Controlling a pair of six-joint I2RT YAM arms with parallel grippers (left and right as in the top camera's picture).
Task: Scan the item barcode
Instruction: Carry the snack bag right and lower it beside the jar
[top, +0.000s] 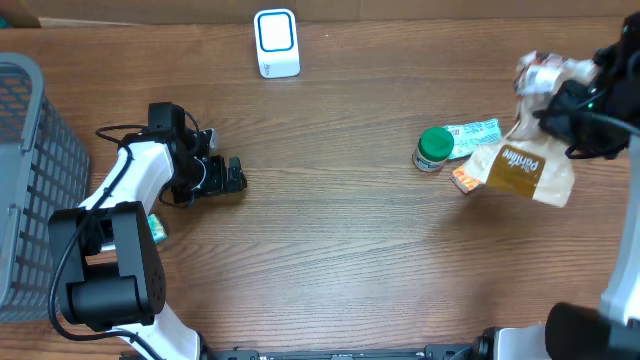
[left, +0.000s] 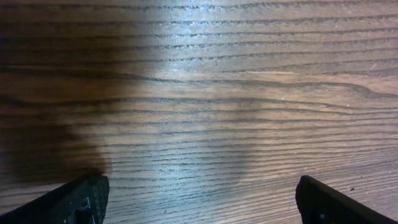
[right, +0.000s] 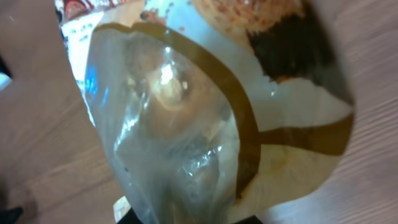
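Overhead, right: right end effector (top: 566, 104) is clamping the bunched top of the bag (top: 525, 168), which is hanging over the right part of the table (top: 330, 260).
Overhead, neighbours: green-lidded jar (top: 434, 148) and blue-green packet (top: 476, 132) are lying just left of the bag; an orange pack (top: 463, 180) is peeking out at its lower left corner.
Overhead, scanner: white scanner (top: 276, 42) is standing at the far edge, well apart from the bag.
Overhead, left: left end effector (top: 236, 177) is sitting near the grey basket (top: 25, 150), fingers apart.
Left wrist: dark fingertips (left: 74, 199) are showing at the bottom corners, wide apart, wood grain between.
Right wrist: the bag's clear film and brown band are filling the view, blocking the jaws.
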